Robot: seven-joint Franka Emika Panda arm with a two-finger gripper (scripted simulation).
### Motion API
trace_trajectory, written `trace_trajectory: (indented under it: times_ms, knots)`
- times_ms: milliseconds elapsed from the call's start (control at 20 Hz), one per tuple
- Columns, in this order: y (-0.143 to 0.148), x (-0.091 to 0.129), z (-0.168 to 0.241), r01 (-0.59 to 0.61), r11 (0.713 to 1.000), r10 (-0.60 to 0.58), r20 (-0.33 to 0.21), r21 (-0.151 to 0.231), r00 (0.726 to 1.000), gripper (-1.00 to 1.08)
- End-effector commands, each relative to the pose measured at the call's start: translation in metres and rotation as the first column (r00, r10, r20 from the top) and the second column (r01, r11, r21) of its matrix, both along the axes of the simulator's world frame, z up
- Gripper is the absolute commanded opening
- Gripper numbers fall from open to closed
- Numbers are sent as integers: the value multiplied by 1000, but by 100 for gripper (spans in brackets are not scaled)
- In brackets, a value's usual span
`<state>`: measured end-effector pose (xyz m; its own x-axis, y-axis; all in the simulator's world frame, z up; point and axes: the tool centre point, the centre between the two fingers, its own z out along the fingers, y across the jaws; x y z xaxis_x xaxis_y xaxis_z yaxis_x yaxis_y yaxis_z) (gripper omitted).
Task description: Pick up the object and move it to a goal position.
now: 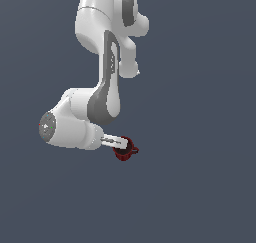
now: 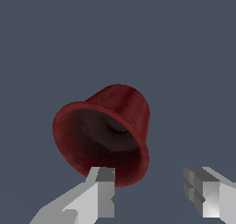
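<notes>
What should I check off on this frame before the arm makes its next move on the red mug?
1. Hand open: ok, the two fingers stand wide apart in the wrist view.
2. Dark red mug in view of the wrist camera: ok, its open mouth faces the camera.
3. Mug between the fingers: not ok, one finger overlaps the rim while the other stands off to the side.
4. Mug gripped: not ok, nothing is clamped.
5. Handle position: ok in the exterior view, where it sticks out on the far side of the mug from the hand; hidden in the wrist view.
6. Goal position: cannot tell, no marker is visible.
</notes>
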<state>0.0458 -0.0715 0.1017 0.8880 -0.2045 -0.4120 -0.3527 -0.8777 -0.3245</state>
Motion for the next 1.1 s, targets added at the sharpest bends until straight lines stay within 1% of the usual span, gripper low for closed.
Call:
trace_trajectory:
  times_ms: [0, 200, 550, 750, 800, 1050]
  knots:
    - [0, 0, 0, 1, 1000, -1, -2, 6, 1000, 28]
    - [1, -1, -2, 1, 1000, -1, -1, 2, 1000, 28]
    - [11, -8, -21, 1, 1000, -1, -2, 4, 1000, 28]
    - [13, -9, -24, 1, 1000, -1, -2, 4, 1000, 28]
    - [13, -9, -24, 1, 1000, -1, -2, 4, 1000, -100]
    - [13, -9, -24, 1, 1000, -1, -2, 4, 1000, -100]
